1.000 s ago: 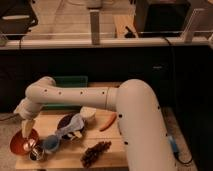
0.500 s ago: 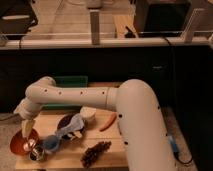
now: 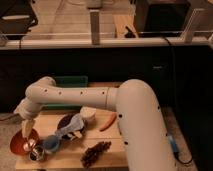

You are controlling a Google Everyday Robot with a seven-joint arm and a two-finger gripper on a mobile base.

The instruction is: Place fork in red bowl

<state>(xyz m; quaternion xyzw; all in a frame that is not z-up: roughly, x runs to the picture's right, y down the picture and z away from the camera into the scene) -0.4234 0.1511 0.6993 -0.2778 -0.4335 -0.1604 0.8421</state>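
The red bowl (image 3: pixel 21 142) sits at the front left of the wooden table (image 3: pixel 105 152). My gripper (image 3: pixel 27 127) hangs at the end of the white arm (image 3: pixel 90 97), right over the bowl's far rim, pale fingers pointing down into it. The fork does not show clearly; I cannot make it out in the gripper or in the bowl.
A small shiny metal cup (image 3: pixel 35 151) and a blue cup (image 3: pixel 50 144) stand just right of the bowl. A dark round plate (image 3: pixel 69 123) with a blue-grey item lies behind them. A red chili (image 3: pixel 107 121), a white cup (image 3: pixel 89 115), a dark grape bunch (image 3: pixel 96 151) and a green tray (image 3: pixel 70 81) are also there.
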